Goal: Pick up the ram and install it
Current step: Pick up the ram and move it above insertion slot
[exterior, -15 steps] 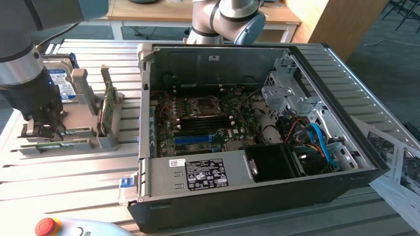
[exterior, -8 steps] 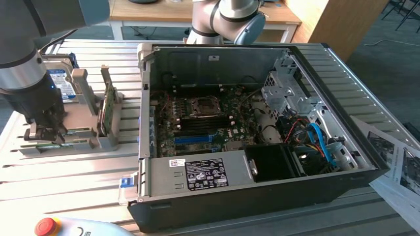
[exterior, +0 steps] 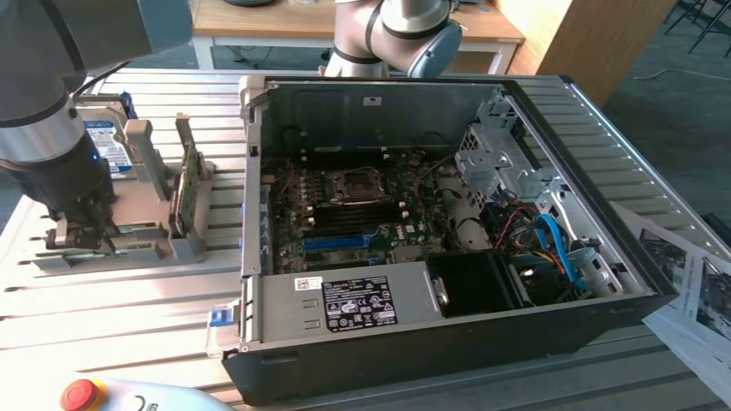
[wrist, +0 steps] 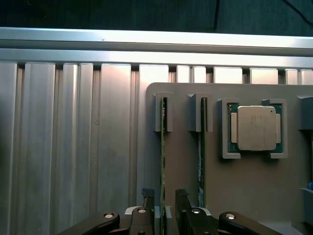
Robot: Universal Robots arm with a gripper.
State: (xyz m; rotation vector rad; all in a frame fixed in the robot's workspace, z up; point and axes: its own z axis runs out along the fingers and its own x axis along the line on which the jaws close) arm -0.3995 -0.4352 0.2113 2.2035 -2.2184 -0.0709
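The ram (wrist: 163,161) stands on edge in a slot of the grey holder (wrist: 244,186), seen as a thin green line. My gripper (wrist: 164,198) is directly over it, open, with one dark finger on each side of the stick and a small gap to each. In the exterior view the gripper (exterior: 74,235) hangs low over the holder's (exterior: 137,244) front end at the exterior view's left, beside the open computer case (exterior: 457,342). The motherboard (exterior: 342,214) lies exposed inside the case.
A second thin board (wrist: 200,156) stands on edge in the neighbouring slot. A processor (wrist: 256,128) lies in a pocket of the holder. A broader green card (exterior: 188,193) and a hard drive (exterior: 98,141) stand behind. Papers (exterior: 697,291) lie at the exterior view's right, and a red button (exterior: 78,392) sits at the front.
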